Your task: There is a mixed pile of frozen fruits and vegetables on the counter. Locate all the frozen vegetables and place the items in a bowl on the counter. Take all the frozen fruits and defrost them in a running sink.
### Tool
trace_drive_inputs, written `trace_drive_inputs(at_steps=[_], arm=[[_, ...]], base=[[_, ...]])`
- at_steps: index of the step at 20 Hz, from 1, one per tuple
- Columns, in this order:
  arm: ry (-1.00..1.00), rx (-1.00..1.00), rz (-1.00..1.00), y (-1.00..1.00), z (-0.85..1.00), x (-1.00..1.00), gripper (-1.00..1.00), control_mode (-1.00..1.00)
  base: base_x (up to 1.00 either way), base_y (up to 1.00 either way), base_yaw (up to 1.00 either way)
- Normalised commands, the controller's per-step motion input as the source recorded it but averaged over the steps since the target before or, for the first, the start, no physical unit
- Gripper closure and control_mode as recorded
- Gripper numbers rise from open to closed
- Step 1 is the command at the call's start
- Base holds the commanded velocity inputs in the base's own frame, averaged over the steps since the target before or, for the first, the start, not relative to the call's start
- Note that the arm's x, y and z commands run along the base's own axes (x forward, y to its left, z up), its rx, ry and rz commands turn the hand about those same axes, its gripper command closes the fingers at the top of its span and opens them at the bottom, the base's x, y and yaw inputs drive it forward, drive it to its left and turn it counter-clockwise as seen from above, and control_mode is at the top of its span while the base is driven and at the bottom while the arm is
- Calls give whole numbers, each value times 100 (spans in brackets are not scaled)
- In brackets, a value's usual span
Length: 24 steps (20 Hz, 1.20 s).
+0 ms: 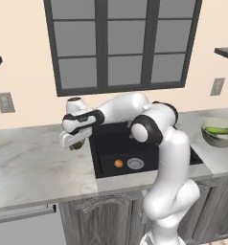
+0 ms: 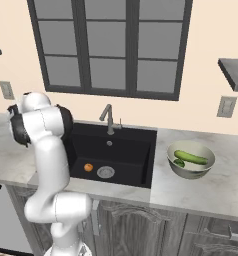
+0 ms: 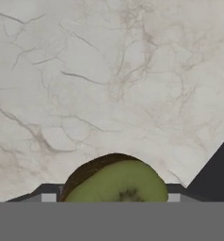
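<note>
My gripper [image 1: 75, 142] hangs just above the counter [image 1: 34, 167], left of the sink [image 1: 108, 143], and is shut on the olive-brown frozen fruit [image 1: 79, 145]. In the hand view that fruit [image 3: 116, 181] sits between the fingertips [image 3: 48, 196], its cut green face towards the camera, over marbled stone. The orange frozen fruit [image 1: 118, 163] [image 2: 88, 167] lies on the black sink floor beside the drain [image 2: 105, 172]. On the counter right of the sink, the bowl [image 2: 191, 173] [image 1: 220, 140] holds the frozen vegetables: the long cucumber [image 2: 191, 157] [image 1: 219, 130] and the small dark green piece [image 2: 179, 162].
A grey gooseneck faucet [image 2: 108, 117] stands behind the sink, below a dark-framed window [image 2: 111, 45]. Wall outlets [image 1: 5, 102] [image 2: 225, 106] sit above the counter on both sides. A dark shelf [image 2: 233, 72] juts out at the upper right.
</note>
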Motion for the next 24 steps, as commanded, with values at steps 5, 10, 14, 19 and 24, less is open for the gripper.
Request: trace_drive_inputs(at_steps=[5, 10, 14, 19, 24], arm=[[-3, 1, -4, -45, 10, -8, 100, -100], [1, 0, -8, -46, 21, -1, 100, -100], [2, 0, -9, -45, 18, 0, 100, -100], [1, 0, -8, -48, 6, 0, 100, -100], [1, 0, -10, -48, -7, 0, 100, -100]], base=[[0, 0, 0], [0, 0, 0], [0, 0, 0], [0, 0, 0], [0, 0, 0]])
